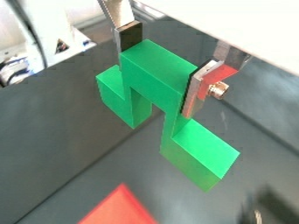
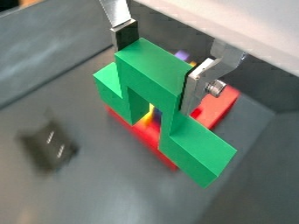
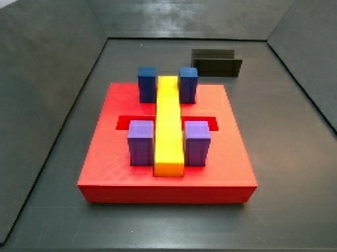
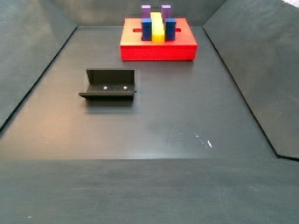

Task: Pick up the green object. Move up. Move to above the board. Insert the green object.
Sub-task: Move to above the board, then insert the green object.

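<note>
Two-finger silver-plate gripper (image 1: 163, 66), seen in both wrist views: clamped on raised middle span of bright green blocky piece (image 1: 158, 96), carried clear of dark floor. Large flat red slotted board (image 3: 118, 167): bearing long yellow bar (image 3: 168, 123), blue blocks, purple blocks. Dark L-shaped fixture (image 4: 108, 86): on floor, well apart from board.

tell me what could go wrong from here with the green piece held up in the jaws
1. The gripper holds the green object only by its raised middle span, so it could twist or slip during descent.
2. In a wrist view the board lies partly beneath it; the yellow bar and purple blocks crowd the slots, so a small offset might jam it.
</note>
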You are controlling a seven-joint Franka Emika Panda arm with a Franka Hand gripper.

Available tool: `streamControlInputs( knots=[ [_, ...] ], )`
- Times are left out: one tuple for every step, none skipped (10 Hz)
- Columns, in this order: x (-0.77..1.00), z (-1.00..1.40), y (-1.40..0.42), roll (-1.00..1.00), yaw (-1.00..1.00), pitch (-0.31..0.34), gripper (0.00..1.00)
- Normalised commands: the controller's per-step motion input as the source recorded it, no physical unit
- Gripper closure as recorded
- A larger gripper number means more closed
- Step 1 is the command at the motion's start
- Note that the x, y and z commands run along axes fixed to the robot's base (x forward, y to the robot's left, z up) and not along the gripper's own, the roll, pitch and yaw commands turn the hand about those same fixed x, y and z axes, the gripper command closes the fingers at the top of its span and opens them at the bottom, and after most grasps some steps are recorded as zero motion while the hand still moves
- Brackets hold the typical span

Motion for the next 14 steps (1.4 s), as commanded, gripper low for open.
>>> streamControlInputs(
  knots=[
    [1.04, 0.28, -1.4, 0.01, -0.19, 0.335, 1.0],
    [1.1, 0.32, -1.4, -0.01, -0.11, 0.323, 1.0],
    [0.78, 0.25, -1.0, 0.04, -0.05, 0.248, 1.0],
    [0.58, 0.18, -0.74, 0.06, -0.03, 0.196, 1.0],
    [0.29, 0.1, -0.37, 0.04, -0.01, 0.098, 1.0],
    [0.16, 0.07, -0.22, 0.03, 0.0, 0.049, 1.0],
    [0.02, -0.05, 0.0, 0.0, 0.0, 0.007, 1.0],
    [0.06, -0.09, 0.0, 0.0, 0.0, 0.0, 1.0],
    [0.08, -0.16, 0.0, -0.02, 0.0, 0.0, 1.0],
    [0.22, -0.32, -0.31, 0.13, 0.0, 0.0, 1.0],
    [0.21, -0.47, -0.41, 0.25, 0.0, 0.0, 1.0],
    [0.24, -0.53, -0.59, 0.39, 0.05, 0.0, 1.0],
    [0.22, -0.61, -0.52, 0.34, 0.06, 0.0, 1.0],
    [0.18, -0.61, -0.32, 0.22, 0.07, -0.016, 1.0]
  ],
)
